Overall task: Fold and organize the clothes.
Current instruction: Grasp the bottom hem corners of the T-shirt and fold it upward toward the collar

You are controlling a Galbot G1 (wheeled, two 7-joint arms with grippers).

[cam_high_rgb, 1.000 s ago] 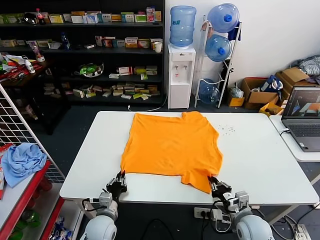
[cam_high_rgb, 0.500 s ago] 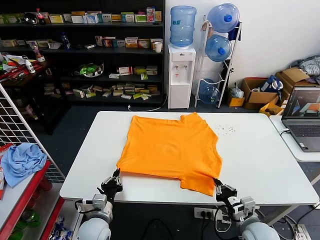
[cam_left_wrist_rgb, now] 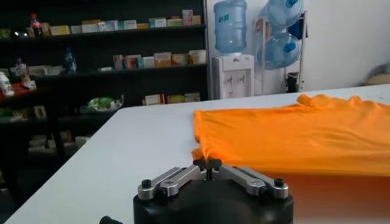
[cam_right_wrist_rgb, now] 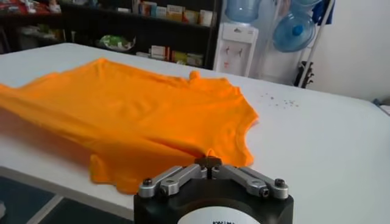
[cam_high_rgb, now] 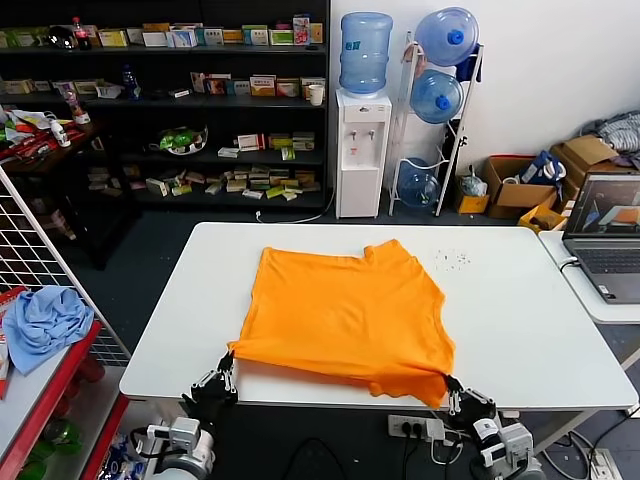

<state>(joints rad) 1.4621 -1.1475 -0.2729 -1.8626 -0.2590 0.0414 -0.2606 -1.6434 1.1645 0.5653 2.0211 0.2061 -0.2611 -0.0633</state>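
The orange T-shirt (cam_high_rgb: 345, 315) lies spread on the white table (cam_high_rgb: 520, 320), its near edge drawn to the table's front edge. My left gripper (cam_high_rgb: 226, 362) is shut on the shirt's near left corner (cam_left_wrist_rgb: 204, 155). At the near right corner (cam_right_wrist_rgb: 204, 155), my right gripper (cam_high_rgb: 450, 383) is shut on the cloth. Both grippers sit at or just past the front edge, and the fabric rises slightly toward each pinch. The shirt's far part (cam_right_wrist_rgb: 152, 91) rests flat. No lettering shows on the side facing up.
A laptop (cam_high_rgb: 605, 235) stands on a second table at the right. A light blue cloth (cam_high_rgb: 45, 320) lies on a red rack at the left beside a wire grid. Behind the table are shelves (cam_high_rgb: 170, 100), a water dispenser (cam_high_rgb: 362, 150) and cardboard boxes.
Both grippers have pulled back toward me and up, dragging the shirt across the table so that its near edge now reaches the front edge.
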